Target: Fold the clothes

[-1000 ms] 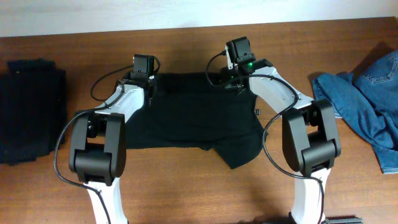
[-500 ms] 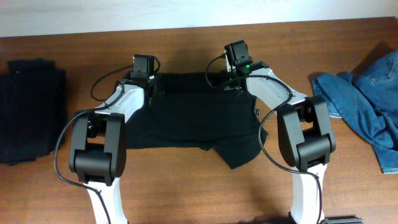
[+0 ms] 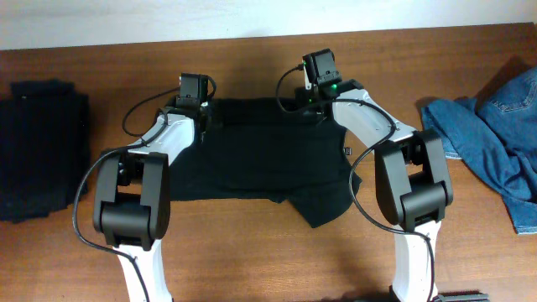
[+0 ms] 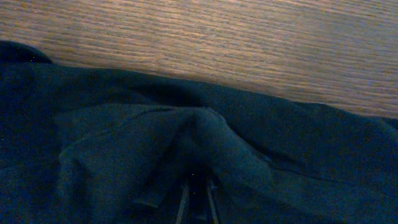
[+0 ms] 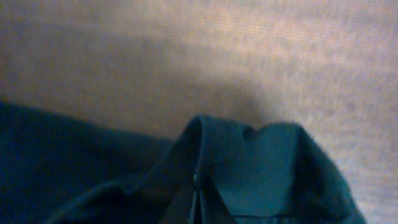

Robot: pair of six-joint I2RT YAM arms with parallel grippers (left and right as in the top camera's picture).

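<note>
One of the clothes, a plain black garment [image 3: 260,155], lies spread flat in the middle of the table, with a flap hanging toward the front right. My left gripper [image 3: 200,111] is at its far left corner, shut on a bunched ridge of the cloth [image 4: 205,134] that runs into the narrow gap between the fingers [image 4: 184,202]. My right gripper [image 3: 312,102] is at the far right corner. It is shut on a raised fold of the same garment [image 5: 249,155], pinched at the fingertips [image 5: 196,186].
A pile of dark folded clothes [image 3: 42,151] sits at the table's left edge. Crumpled blue jeans [image 3: 495,134] lie at the right edge. Bare wooden table [image 3: 252,59] runs beyond the garment to the back wall.
The right gripper has closed on the garment's far right corner and shifted slightly toward the back. The left arm and the garment have not moved.
</note>
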